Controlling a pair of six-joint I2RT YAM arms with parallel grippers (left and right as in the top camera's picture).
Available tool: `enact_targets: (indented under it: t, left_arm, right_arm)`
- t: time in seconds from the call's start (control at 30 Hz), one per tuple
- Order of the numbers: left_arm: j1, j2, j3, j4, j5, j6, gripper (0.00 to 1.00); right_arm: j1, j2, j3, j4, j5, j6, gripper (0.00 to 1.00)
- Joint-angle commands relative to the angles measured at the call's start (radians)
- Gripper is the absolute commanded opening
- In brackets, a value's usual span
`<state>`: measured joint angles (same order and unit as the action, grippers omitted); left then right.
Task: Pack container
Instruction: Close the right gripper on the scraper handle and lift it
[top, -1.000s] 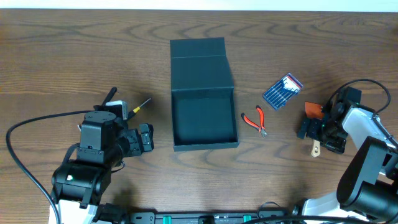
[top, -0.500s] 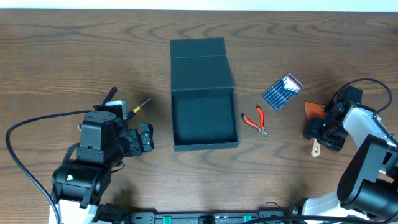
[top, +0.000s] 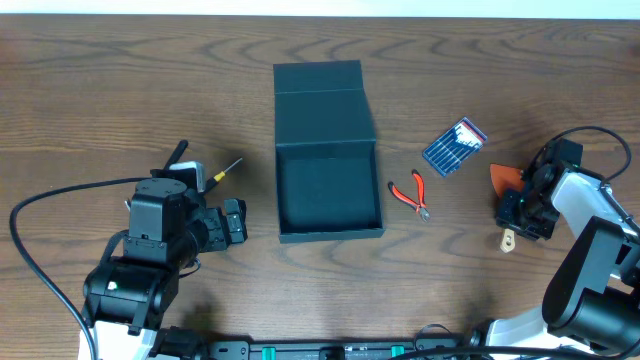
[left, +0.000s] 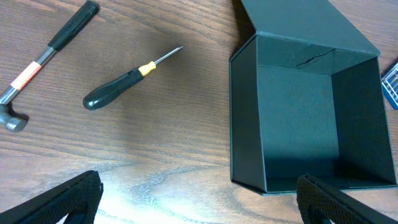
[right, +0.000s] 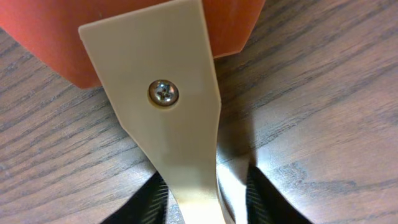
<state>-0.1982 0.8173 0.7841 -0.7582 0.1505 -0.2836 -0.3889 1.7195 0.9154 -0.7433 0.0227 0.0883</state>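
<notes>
The container (top: 328, 190) is a dark teal square box, lid flap folded back, standing empty mid-table; its open inside (left: 305, 112) fills the right of the left wrist view. My left gripper (top: 235, 222) rests left of it, jaws wide open (left: 199, 208) over bare wood. At the far right, my right gripper (top: 517, 212) sits low over a scraper (top: 503, 176) with an orange blade. Up close, the scraper's cream handle (right: 161, 93) runs between the right gripper's (right: 202, 208) fingers, which are closing in on both sides of it.
A black-handled screwdriver (top: 222, 172) and a small hammer (top: 178, 155) lie left of the box, above my left arm. Red pliers (top: 410, 195) and a blue pack of bits (top: 455, 147) lie between the box and my right arm. A black cable loops at the left.
My right gripper's jaws are closing from wide open onto the scraper's handle. The left arm, box and other tools have not moved.
</notes>
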Motion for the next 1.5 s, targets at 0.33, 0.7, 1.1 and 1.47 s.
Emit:
enact_targets:
  t: [0.33,0.7,1.1,1.47]
  left_arm:
    - [0.002,-0.002,0.019,0.001,-0.012,0.018,0.99]
    - [0.002,-0.002,0.019,0.001,-0.012,0.018,0.99]
    - [0.002,-0.002,0.019,0.0,-0.012,0.018,0.99]
    - [0.002,-0.002,0.019,0.0,-0.012,0.018,0.98]
  right_arm:
    - [-0.003,0.035,-0.011,-0.001,-0.057,0.013,0.1]
    - [-0.003,0.035,-0.011,-0.001,-0.058,0.024,0.01]
    - [-0.003,0.035,-0.011,-0.001,-0.058,0.031,0.01]
    - [0.003,0.015,0.061,-0.068,-0.104,0.027,0.01]
